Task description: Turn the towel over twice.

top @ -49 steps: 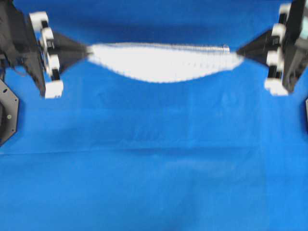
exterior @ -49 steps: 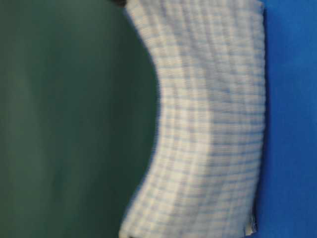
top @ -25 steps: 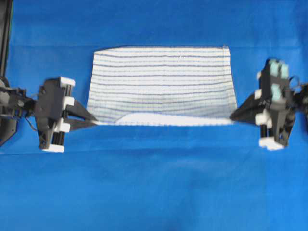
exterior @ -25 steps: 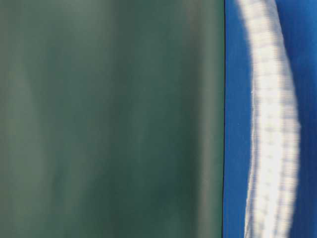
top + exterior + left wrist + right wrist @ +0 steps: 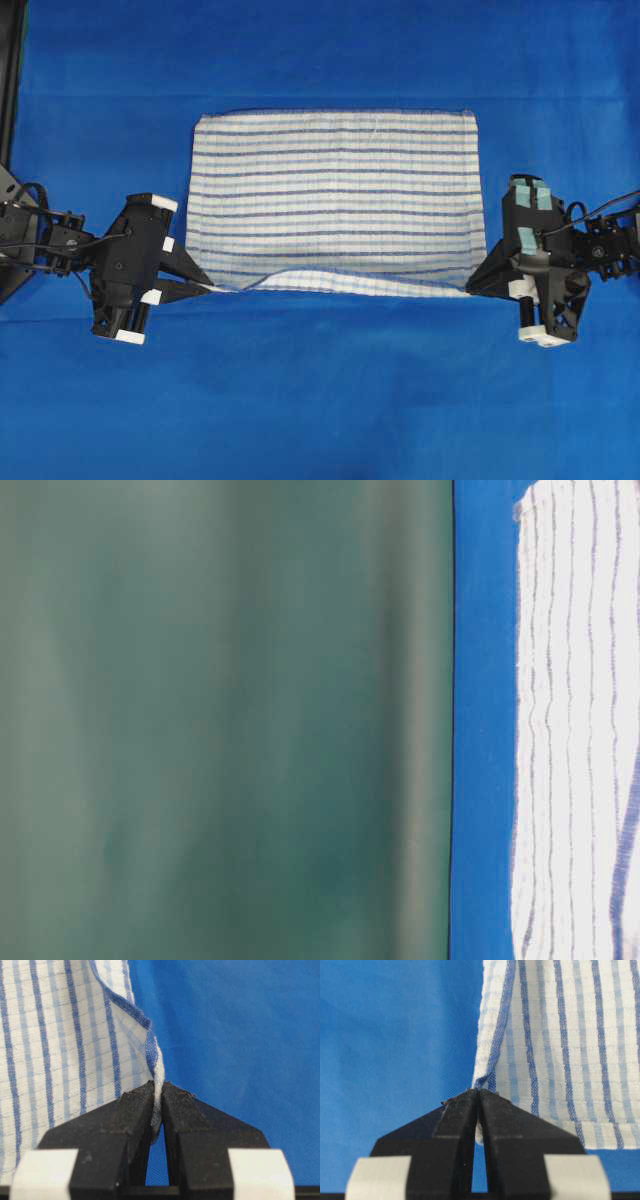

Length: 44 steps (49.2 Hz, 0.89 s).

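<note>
Towel: the towel (image 5: 335,195) lies spread on the blue cloth (image 5: 320,400), striped side up, most of it flat.
Far edge: straight and down on the cloth, both far corners lying flat.
Near edge: lifted a little and turned over, showing a pale strip that sags between the two near corners.
Left tool: the left tool (image 5: 208,288) is pinched tight on the near left corner; in the left wrist view the hem runs down between the two black fingers (image 5: 131,1110).
Right tool: the right tool (image 5: 470,293) is clamped on the near right corner; in the right wrist view its fingers (image 5: 496,1110) meet over the cloth's edge.
Arms: one at each side, tools pointing inward toward each other.
Table-level view: stripes and one corner of the towel (image 5: 575,730) on the blue, green wall (image 5: 220,720) behind.
</note>
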{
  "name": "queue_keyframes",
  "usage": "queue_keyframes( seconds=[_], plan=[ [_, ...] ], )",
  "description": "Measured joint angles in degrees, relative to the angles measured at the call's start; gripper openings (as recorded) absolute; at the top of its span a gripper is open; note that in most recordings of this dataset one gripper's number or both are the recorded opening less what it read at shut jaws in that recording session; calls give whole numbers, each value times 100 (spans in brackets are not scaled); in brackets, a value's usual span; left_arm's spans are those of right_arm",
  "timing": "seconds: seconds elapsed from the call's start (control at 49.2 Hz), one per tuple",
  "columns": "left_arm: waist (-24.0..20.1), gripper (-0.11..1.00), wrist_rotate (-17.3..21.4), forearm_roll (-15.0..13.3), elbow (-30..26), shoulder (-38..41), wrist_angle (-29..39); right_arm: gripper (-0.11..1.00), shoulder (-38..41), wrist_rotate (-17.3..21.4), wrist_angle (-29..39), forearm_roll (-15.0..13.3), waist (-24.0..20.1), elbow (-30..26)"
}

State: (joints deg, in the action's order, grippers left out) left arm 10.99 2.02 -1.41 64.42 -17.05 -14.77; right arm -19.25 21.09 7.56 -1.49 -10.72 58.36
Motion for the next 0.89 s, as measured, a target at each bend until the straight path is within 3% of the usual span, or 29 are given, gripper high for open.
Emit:
queue_keyframes(
  seconds=[0.244, 0.285, 0.346, 0.488, 0.549, 0.711, 0.894],
  plan=[
    [0, 58, -9, 0, -9, 149, 79, 5, 360, 229, -9, 53, -97, -62],
    [0, 62, 18, 0, -35, 167, 114, 5, 387, 237, -18, 53, -132, -79],
    [0, 63, 26, 0, -53, 176, 158, 12, 387, 237, -18, 53, -176, -97],
    [0, 63, 44, 0, -70, 167, 220, 53, 396, 237, -18, 53, -176, -114],
    [0, 63, 62, 0, -79, 132, 264, 65, 396, 237, -18, 44, -185, -132],
    [-9, 63, 70, 0, -158, -158, 475, 59, 272, 176, -18, -105, -176, -185],
    [-132, 63, 70, 0, -299, -721, 633, 60, -264, 167, 0, -492, 44, -220]
  ],
)
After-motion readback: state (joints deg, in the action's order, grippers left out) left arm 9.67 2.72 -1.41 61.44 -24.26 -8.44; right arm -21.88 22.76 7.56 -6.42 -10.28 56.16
